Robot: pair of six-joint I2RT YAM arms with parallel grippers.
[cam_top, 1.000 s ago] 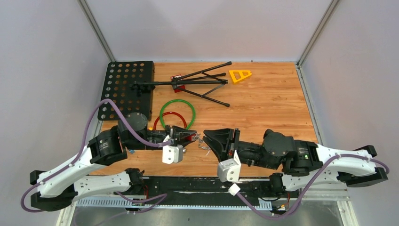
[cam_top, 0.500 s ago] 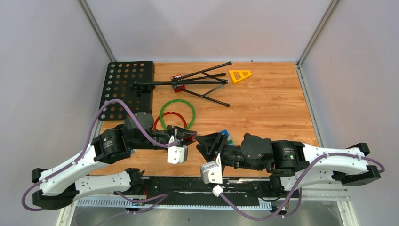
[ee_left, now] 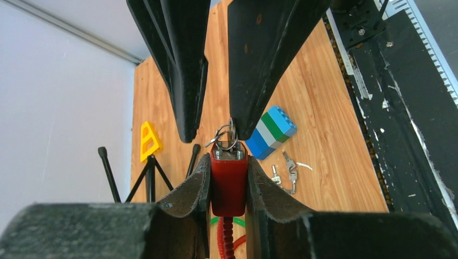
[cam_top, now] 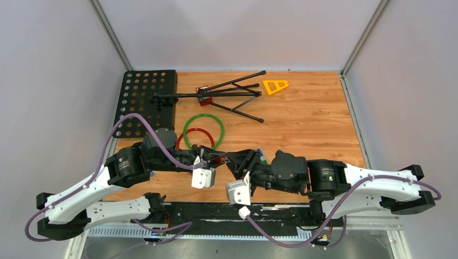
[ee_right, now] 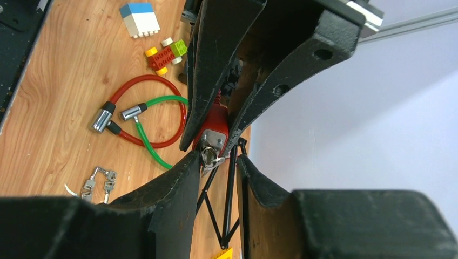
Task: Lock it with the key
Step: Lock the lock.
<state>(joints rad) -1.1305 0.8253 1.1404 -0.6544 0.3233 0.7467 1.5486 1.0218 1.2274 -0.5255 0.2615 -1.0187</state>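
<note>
Left wrist view: left hand (ee_left: 228,162) clamps the red lock body (ee_left: 228,186), key (ee_left: 226,137) in its end; right hand (ee_left: 216,135) straddles that key, jaws narrowly parted, above the counter (ee_left: 329,135).

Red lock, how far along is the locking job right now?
Done: the left gripper clamps the red lock body, and a key is inserted in it. In hand: the right gripper straddles that key, jaws apart, not pinching it. Left: close on the key and turn it; the red cable on the table is a separate lock.
</note>
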